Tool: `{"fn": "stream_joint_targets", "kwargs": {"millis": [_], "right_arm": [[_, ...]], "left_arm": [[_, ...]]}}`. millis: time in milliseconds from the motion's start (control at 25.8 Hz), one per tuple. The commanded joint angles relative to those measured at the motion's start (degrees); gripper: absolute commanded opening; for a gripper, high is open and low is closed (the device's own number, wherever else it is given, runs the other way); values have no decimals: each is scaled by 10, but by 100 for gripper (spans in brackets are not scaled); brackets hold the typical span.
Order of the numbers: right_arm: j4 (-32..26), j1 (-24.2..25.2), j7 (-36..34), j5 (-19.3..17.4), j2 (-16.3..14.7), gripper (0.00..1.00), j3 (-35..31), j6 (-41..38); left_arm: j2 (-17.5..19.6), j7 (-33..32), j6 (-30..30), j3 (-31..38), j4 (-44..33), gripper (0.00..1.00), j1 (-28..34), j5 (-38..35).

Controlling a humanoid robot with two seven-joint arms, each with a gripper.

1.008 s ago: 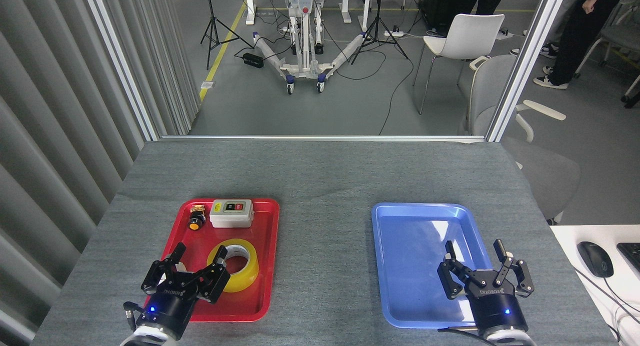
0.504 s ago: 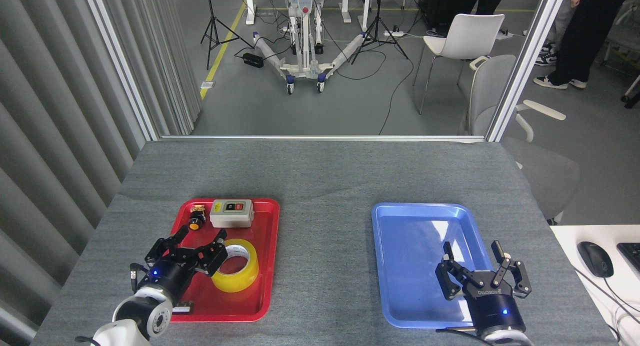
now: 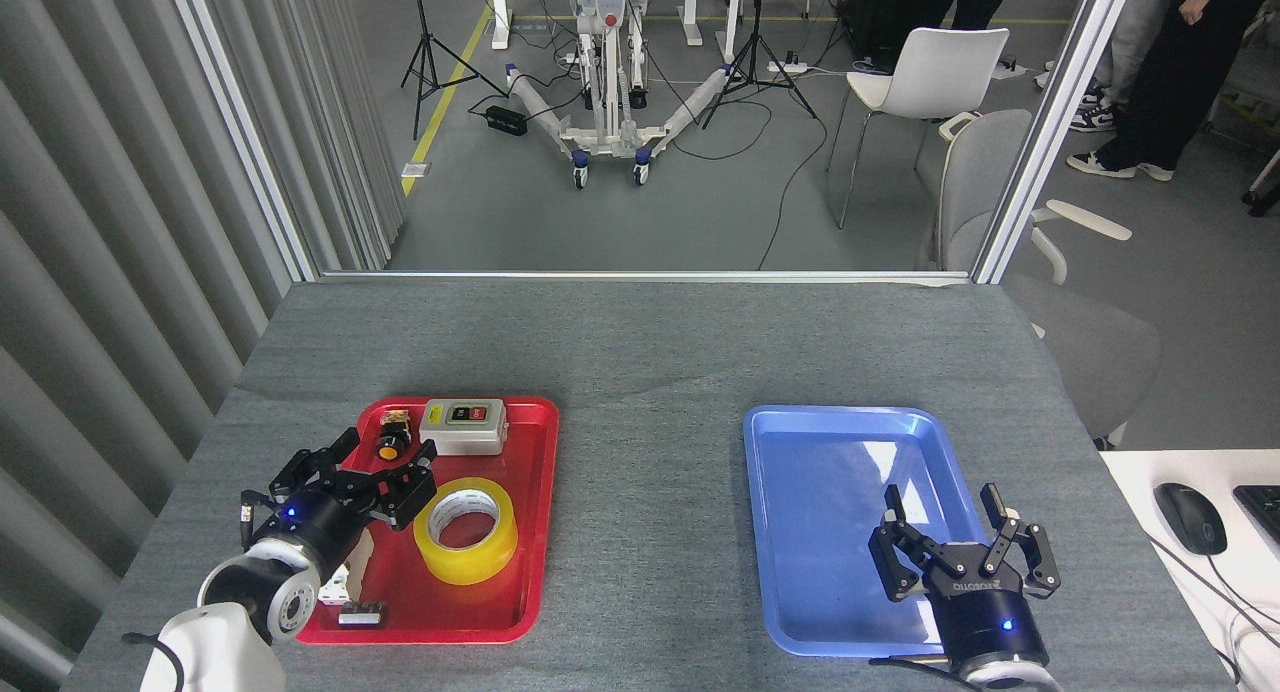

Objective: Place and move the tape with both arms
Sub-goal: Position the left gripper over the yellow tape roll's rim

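on the grey desk lie a red tray and an empty blue tray. the tape rests flat in the red tray, not yet lifted, so the task is near its beginning. the left gripper is just beside the tape, jaws apart; the right gripper has jaws apart over the blue tray. its label is not readable for me.

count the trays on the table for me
2. The red tray lies on the table's left side, holding the tape and other small items. The blue tray lies on the right side, with nothing visible inside.
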Motion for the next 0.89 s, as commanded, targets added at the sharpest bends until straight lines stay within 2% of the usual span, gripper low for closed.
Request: {"fn": "stream_joint_targets", "kwargs": {"millis": [0,116,426,659,853], "right_arm": [[0,0,0,0,-1,100,0,-1],[0,0,0,0,-1,100,1,-1],[0,2,0,1,0,100,2,0],[0,2,0,1,0,100,2,0],[1,4,0,1,-1,100,3,0]], "left_arm": [[1,-1,-2,-3,-1,100,-5,0],[-1,-9,-12,-11,-7,100,-4,0],[-2,-124,-31,-11,-6,100,-2,0],[-3,-124,-28,-11,-10,100,2,0],[-2,-134,-54,-12,-11,100,-1,-2]]}}
